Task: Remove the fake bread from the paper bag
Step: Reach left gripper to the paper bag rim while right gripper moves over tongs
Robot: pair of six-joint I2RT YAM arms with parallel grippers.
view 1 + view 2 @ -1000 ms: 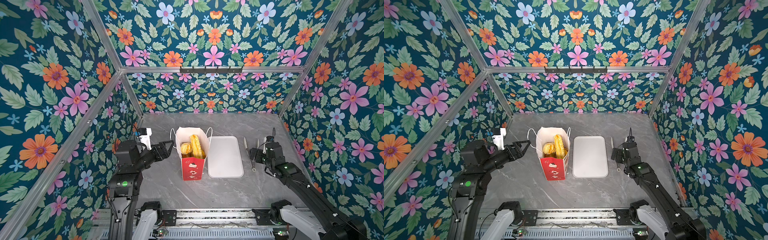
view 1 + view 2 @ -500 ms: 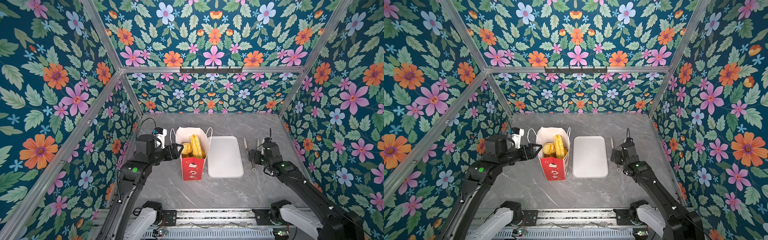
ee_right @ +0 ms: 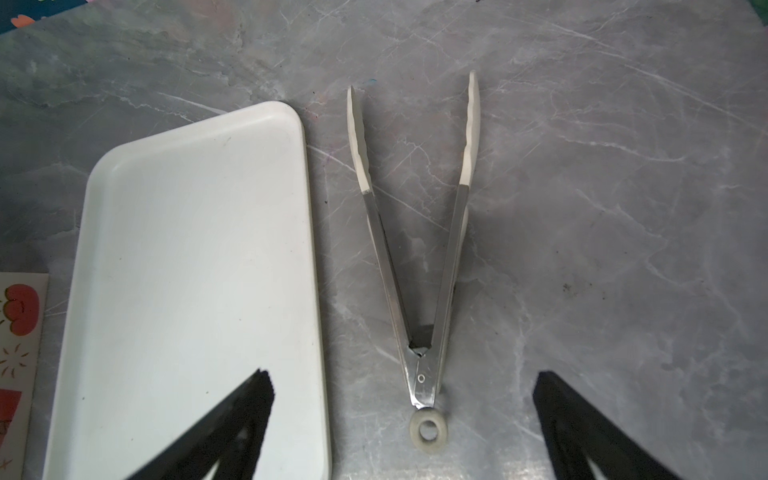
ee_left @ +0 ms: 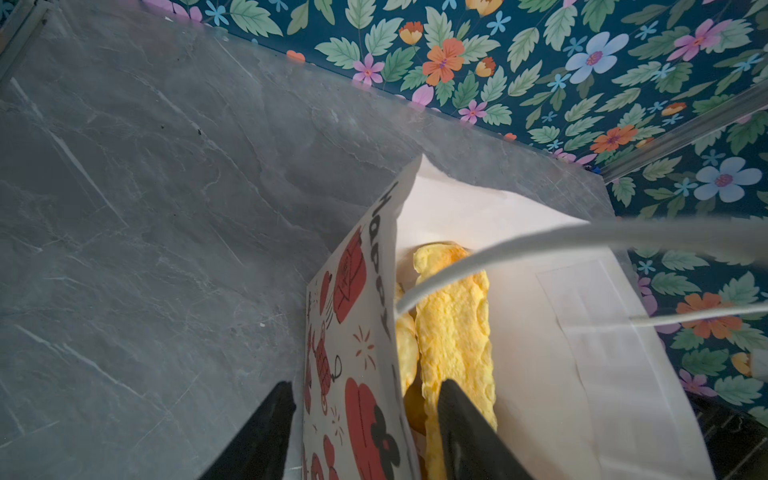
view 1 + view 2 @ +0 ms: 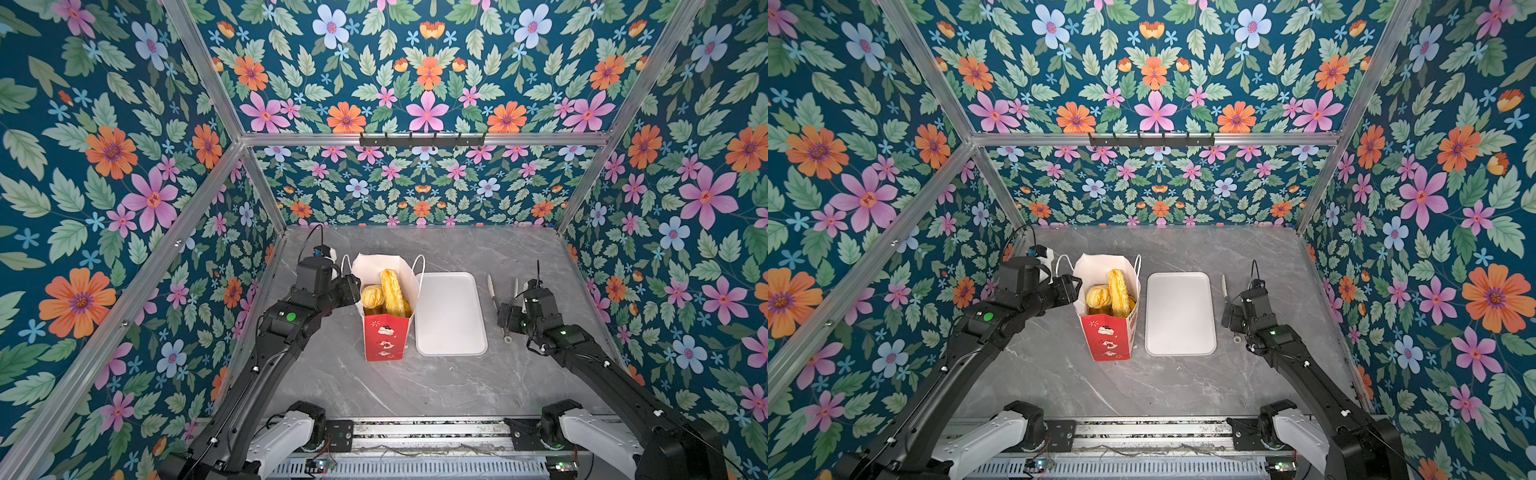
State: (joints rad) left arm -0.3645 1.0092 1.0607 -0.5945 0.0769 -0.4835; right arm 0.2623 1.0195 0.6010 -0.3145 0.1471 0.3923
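At the middle of the grey table [image 5: 415,386] the paper bag [image 5: 384,336] stands upright, mouth open; the fake bread [image 5: 390,291] is inside it, long loaf and round bun showing at the rim; white tray [image 5: 451,316] just beside the bag on its right; left gripper [image 4: 368,384] straddles the bag's left wall, one finger outside, one inside next to the loaf, jaws apart, wall not pinched; right gripper [image 3: 402,376] hovers over the tongs [image 3: 423,384] beside the tray, jaws wide apart, gripping nothing

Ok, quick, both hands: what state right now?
Left hand: open, astride the paper bag wall, not clamped.
Right hand: wide open, empty, over the tongs.
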